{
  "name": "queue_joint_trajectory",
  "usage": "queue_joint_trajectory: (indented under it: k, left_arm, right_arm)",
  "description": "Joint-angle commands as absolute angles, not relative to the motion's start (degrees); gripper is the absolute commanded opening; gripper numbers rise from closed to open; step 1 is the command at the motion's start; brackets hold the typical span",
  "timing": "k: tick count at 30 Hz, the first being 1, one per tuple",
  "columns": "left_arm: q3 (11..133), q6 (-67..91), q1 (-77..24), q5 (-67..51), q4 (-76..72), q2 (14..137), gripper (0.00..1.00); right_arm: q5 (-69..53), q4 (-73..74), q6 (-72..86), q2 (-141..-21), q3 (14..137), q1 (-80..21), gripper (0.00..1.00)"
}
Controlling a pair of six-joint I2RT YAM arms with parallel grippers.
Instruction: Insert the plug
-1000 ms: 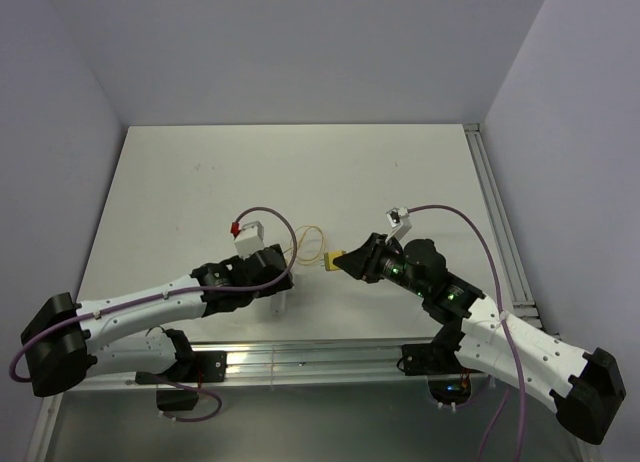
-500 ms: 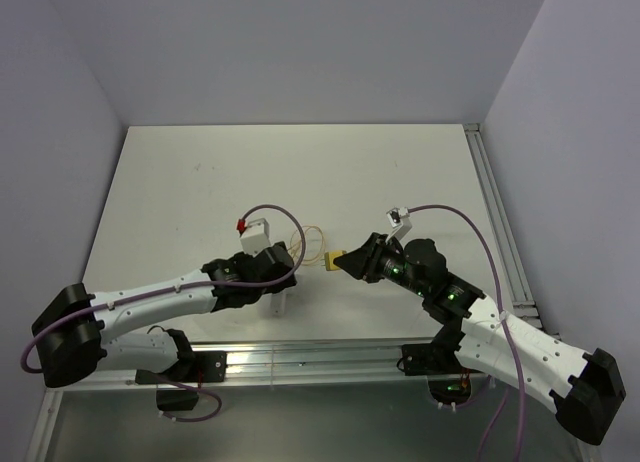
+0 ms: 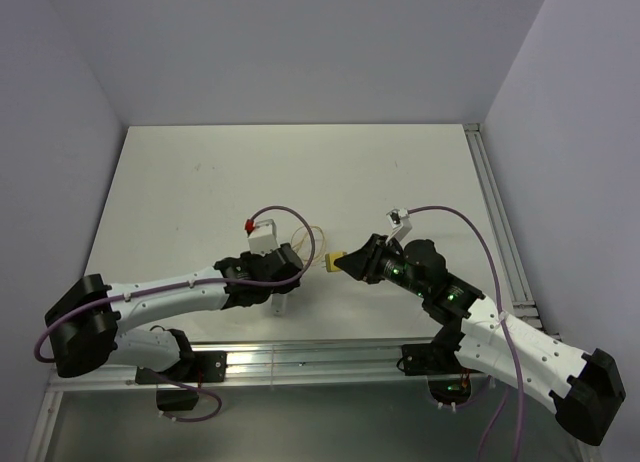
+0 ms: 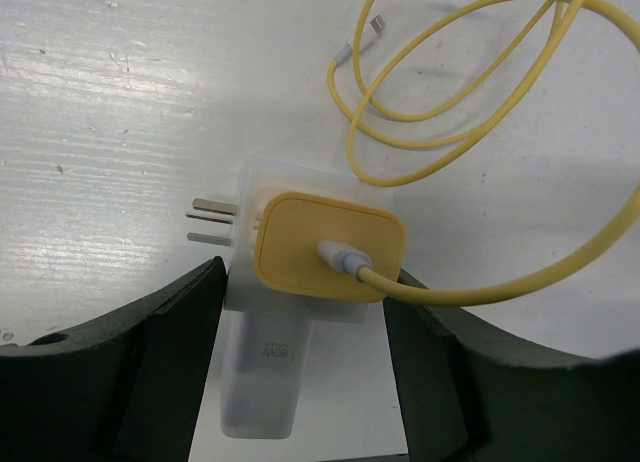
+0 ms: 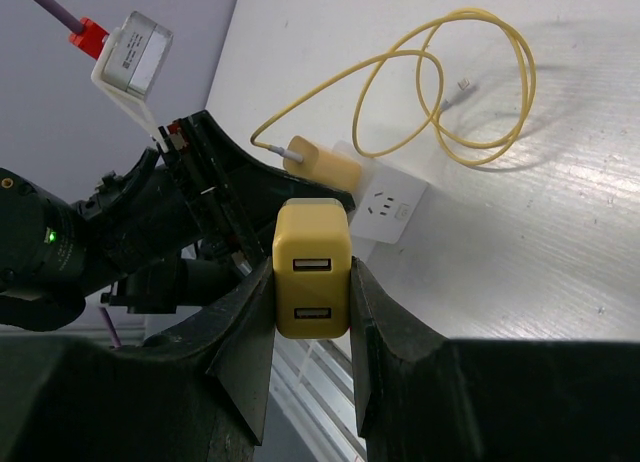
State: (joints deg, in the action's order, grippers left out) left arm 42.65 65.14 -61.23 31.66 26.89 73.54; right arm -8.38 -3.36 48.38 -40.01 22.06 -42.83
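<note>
Bare table [image 3: 300, 172] spans the upper frame of the top view. At centre, yellow cable [image 3: 310, 240] loops lie between the left gripper [image 3: 293, 266] and the right gripper [image 3: 345, 263] clamping the plug [image 3: 335, 261]. The left fingers [image 4: 170, 322] flank the white socket block [image 4: 265, 382]; a yellow charger [image 4: 330, 247] covers one outlet.

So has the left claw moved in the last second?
Yes. The left gripper has shifted only slightly, staying at the white socket block.

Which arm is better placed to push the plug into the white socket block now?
Right. The right end effector is shut on the plug and points toward the white socket block, whose free outlet shows. The left end effector straddles that block, so it seems better placed to steady it.
</note>
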Motion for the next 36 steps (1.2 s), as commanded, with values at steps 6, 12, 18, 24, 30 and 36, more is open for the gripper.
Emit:
queue_joint_trajectory:
  k: [6, 12, 18, 24, 30, 36]
  left_arm:
    - [45.53, 64.86, -62.67, 34.63, 27.25, 75.15, 0.68]
    - [43.60, 64.69, -63.02, 34.37, 25.84, 73.57, 0.73]
    - [43.68, 64.16, -63.10, 33.75, 25.49, 74.44, 0.77]
    - [43.16, 64.25, -63.63, 34.19, 25.49, 74.53, 0.79]
    - [42.45, 64.25, -63.72, 34.37, 24.52, 75.06, 0.73]
    - [41.84, 64.25, -63.72, 34.89, 24.08, 75.06, 0.73]
  right_arm:
    - [-8.53, -5.27, 47.99, -38.94, 21.71, -42.36, 0.00]
    - [-8.70, -5.45, 47.99, -38.94, 21.62, -42.28, 0.00]
    - [-8.88, -5.54, 48.08, -38.94, 21.53, -42.28, 0.00]
    - [-8.70, -5.27, 48.08, -38.58, 21.53, -42.19, 0.00]
    - [-8.96, -5.19, 47.90, -39.02, 21.88, -42.19, 0.00]
    - [-8.96, -5.01, 47.81, -39.20, 22.15, -42.19, 0.00]
